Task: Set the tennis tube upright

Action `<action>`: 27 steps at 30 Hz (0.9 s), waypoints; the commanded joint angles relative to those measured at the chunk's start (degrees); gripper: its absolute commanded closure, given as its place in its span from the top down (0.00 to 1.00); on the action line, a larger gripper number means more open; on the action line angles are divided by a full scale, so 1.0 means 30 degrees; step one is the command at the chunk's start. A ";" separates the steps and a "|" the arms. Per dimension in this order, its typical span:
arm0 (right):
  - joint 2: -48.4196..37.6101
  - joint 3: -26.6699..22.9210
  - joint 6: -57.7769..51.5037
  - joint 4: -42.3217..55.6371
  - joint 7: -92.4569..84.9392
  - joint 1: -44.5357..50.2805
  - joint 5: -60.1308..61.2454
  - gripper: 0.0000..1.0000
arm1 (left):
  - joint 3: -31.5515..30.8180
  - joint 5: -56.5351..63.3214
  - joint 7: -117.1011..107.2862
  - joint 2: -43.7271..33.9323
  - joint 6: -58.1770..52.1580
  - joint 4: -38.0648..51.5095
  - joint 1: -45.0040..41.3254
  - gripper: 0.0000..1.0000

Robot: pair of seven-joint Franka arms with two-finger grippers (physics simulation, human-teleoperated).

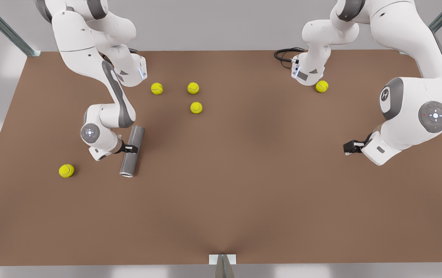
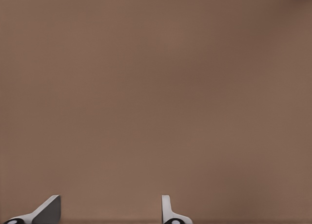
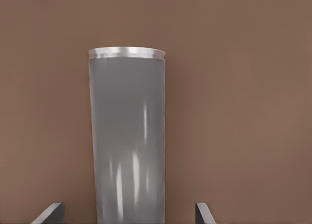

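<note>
Front view: tennis tube point(image 1: 132, 151) lies flat on the table point(image 1: 244, 185) toward its left edge, lighter rim nearest the front edge. Right end effector point(image 1: 131, 148) straddles mid-length, fingers point(image 3: 48, 213) apart, not yet clamped. Tube looks light, rigid, slick; mid-body hold seems sensible. Right wrist view adds the rim detail. Left end effector point(image 1: 350, 147) waits, released, near the right edge.

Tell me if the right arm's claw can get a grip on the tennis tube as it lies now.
Probably yes. The right claw is already at the middle of the tennis tube, its open fingers straddling it, and nothing lies between. The left claw waits apart.
</note>
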 commanded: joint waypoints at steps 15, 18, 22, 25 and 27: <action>0.2069 0.0531 0.0486 -0.0096 0.2753 -0.0041 0.0031 1.00 | 0.0000 -0.0019 0.0014 0.0439 0.0152 0.0060 0.0030 1.00; 0.2538 0.0531 0.0515 -0.0038 0.2753 -0.0040 0.0031 1.00 | 0.0000 -0.0019 0.0014 0.0468 0.0152 0.0060 0.0030 1.00; 0.2684 0.0531 0.0486 -0.0038 0.2753 -0.0011 0.0031 1.00 | 0.0000 -0.0048 0.0014 0.0526 0.0152 0.0060 0.0030 1.00; 0.2802 0.0531 0.0457 -0.0009 0.2753 -0.0011 0.0031 1.00 | 0.0000 -0.0048 0.0014 0.0526 0.0152 0.0089 0.0030 1.00; 0.2919 0.0531 0.0457 0.0021 0.2724 -0.0011 0.0031 1.00 | 0.0000 -0.0019 0.0014 0.0526 0.0152 0.0089 0.0030 1.00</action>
